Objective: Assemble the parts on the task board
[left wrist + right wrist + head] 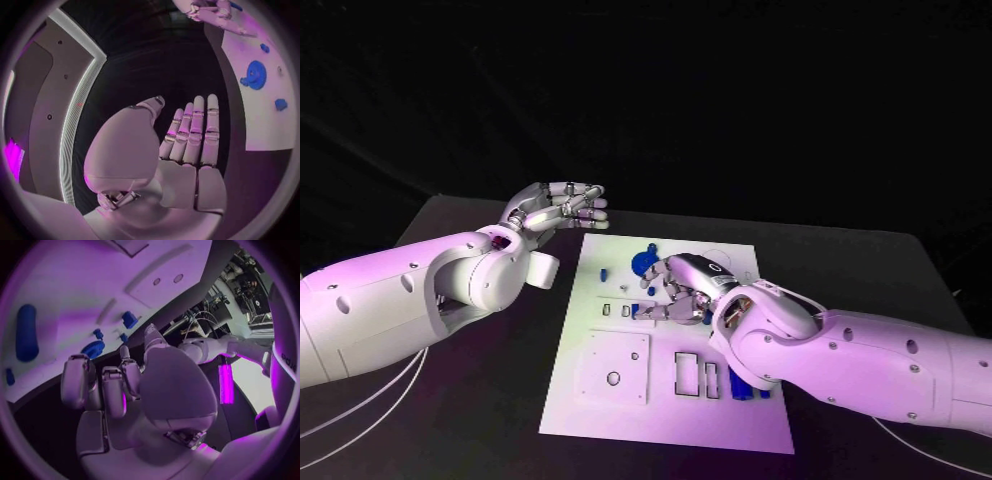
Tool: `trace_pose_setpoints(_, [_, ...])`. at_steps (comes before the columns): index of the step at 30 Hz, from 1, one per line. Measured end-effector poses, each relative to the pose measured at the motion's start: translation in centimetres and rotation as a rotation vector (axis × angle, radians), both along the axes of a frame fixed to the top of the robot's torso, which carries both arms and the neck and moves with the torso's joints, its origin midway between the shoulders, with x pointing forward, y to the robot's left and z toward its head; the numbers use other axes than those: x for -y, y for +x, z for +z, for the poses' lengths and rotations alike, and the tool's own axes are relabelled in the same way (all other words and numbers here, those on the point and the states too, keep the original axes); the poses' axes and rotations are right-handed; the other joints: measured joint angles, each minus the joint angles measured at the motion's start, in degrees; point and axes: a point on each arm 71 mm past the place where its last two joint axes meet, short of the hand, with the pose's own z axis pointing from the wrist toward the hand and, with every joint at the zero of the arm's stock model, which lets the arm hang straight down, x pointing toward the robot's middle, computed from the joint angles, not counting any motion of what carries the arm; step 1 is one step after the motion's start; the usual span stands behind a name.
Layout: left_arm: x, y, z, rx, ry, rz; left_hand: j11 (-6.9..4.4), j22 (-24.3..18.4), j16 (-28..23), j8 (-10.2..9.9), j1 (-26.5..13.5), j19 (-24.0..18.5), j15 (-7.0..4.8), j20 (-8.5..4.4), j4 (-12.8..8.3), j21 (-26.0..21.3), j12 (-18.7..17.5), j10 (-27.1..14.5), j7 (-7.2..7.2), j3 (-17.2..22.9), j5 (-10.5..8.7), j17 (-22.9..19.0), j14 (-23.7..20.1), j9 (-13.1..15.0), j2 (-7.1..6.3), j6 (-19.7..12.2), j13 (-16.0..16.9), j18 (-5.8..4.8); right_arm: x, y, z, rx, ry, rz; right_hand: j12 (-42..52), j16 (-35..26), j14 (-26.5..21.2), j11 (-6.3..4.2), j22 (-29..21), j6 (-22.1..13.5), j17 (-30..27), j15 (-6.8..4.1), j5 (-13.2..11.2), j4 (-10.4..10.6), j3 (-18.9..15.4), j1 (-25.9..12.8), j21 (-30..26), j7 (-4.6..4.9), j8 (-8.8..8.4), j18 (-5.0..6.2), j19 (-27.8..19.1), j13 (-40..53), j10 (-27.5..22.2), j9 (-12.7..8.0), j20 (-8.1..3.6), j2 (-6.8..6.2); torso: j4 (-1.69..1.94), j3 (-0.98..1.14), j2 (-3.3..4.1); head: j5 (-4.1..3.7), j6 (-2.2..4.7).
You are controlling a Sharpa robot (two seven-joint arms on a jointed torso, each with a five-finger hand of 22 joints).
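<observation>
The white task board lies in the middle of the black table. My right hand is down over its middle with the fingers curled toward the plate, just in front of a blue gear. In the right wrist view those bent fingers hover close to the gear and a small blue piece; whether anything is pinched is hidden. My left hand is raised beside the board's far left corner. Its fingers lie straight, side by side, holding nothing.
Several blue parts sit near the board's front right, beside rectangular slots. A small blue piece stands near the left edge. A long blue part lies on the plate. Bare black table flanks the board.
</observation>
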Motion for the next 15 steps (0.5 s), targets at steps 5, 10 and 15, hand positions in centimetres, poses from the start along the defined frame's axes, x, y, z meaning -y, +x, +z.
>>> trace_pose_setpoints(5, [0.0, 0.1, -0.4, -0.005, 0.103, -0.033, -4.12, 6.96, 30.18, 6.51, -0.68, 11.27, -4.79, -5.3, -0.48, 13.36, 11.37, 6.36, -2.23, -2.11, 0.0, 22.49, 12.43, 3.34, -0.68, 2.5, 7.12, -0.01, 3.7, 1.0, 2.2, -0.045, 0.087, -0.057, -1.18, -0.57, 0.01, 0.19, 0.0, 0.0, 0.0, 0.39, 1.67, 0.23, -0.24, 0.38, -1.54, 0.0, 0.0, 0.9, -0.71, -0.01, -1.02, -0.03, 0.07, 0.11, -0.25, 0.25, -0.68, 0.45, 0.04])
trace_pose_setpoints(10, [0.7, -0.1, -1.0, -0.035, 0.266, -0.127, -6.41, 28.39, 58.29, 19.46, -4.64, 11.19, -6.67, -6.98, 1.52, 37.04, 38.31, -0.02, -4.98, -5.01, 0.0, 53.96, 20.01, 12.39, 1.21, -0.46, 27.72, -0.01, 7.9, 2.2, 3.7, -0.121, 0.182, -0.155, -1.18, -0.57, 0.01, 0.19, -0.01, 0.0, 0.0, 0.39, 2.51, 0.08, -0.4, -0.06, -1.54, 0.0, 0.0, 0.9, -0.71, -0.15, -1.02, -0.03, 0.07, 0.58, -0.6, 0.53, -1.38, 0.81, -0.14])
trace_pose_setpoints(15, [2.3, -0.5, -2.0, -0.072, 0.474, -0.249, -8.17, 44.91, 63.26, 26.47, -8.57, 14.82, -7.94, -8.02, 1.94, 49.03, 56.67, 7.09, -6.63, -6.14, 0.0, 55.59, 21.33, 17.43, 2.6, -0.6, 46.86, -2.26, 11.1, 3.0, 4.4, -0.201, 0.271, -0.243, -1.18, -0.57, 0.01, 0.19, -0.01, 0.0, -0.01, 0.39, 3.68, 0.08, -0.4, 0.13, -1.54, 0.0, 0.0, 0.9, -0.71, -0.15, -1.02, -0.03, 0.08, 1.12, -0.74, 0.86, -2.01, 1.15, -0.42])
